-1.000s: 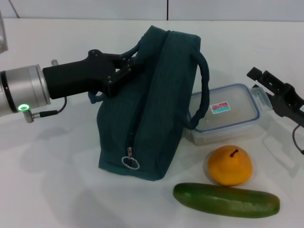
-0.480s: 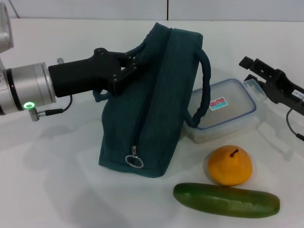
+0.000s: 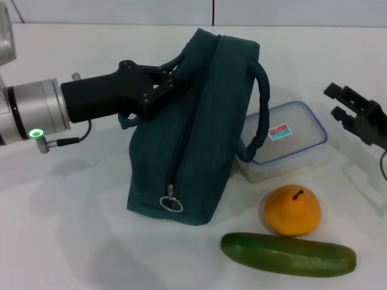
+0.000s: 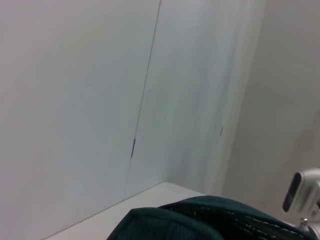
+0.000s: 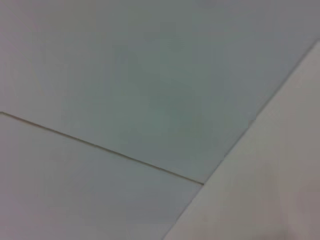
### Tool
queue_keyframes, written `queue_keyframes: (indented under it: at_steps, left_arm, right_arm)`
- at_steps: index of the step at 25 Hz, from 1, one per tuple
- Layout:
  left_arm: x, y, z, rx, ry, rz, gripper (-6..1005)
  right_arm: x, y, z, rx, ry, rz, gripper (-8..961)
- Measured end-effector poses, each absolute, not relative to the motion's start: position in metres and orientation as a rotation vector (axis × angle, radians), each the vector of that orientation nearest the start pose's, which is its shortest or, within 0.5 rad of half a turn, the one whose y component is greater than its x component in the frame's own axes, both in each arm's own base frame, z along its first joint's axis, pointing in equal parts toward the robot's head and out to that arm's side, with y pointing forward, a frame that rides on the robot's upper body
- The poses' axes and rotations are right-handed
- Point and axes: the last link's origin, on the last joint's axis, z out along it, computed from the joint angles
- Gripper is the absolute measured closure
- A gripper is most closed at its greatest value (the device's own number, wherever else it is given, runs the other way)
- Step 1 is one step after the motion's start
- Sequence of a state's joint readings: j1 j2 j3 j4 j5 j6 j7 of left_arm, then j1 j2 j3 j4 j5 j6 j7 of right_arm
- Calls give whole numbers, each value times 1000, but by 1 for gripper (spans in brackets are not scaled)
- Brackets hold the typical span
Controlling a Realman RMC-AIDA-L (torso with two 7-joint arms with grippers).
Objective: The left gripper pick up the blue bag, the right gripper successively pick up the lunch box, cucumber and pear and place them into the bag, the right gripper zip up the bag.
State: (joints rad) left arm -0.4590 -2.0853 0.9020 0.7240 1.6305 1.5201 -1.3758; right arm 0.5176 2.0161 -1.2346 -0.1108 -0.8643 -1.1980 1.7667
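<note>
Everywhere, white table [image 3: 72, 199] meets pale wall [image 3: 121, 11].

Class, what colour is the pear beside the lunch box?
The pear is orange-yellow with a dark stem, shown best in the head view.

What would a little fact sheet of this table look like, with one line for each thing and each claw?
bag: dark blue-green, upright, zip shut, one handle draped on the box
left claw: shut on the bag's side
right claw: open, empty, beside the box
lunch box: clear, lid on, against the bag
pear: yellow-orange, in front of the box
cucumber: lying nearest the camera
</note>
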Motion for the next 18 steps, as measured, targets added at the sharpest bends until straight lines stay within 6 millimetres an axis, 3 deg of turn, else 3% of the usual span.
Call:
queue_keyframes:
  at_steps: [7,18]
  left_arm:
    - [-232,334,7,-2613,-521,-965,961]
    - [-232,331,3,-2630,-517,-961,961]
  right_arm:
    - [318,316,-37,-1733,1817,1279,166]
    - [308,311,-38,-1795,1820,1341,170]
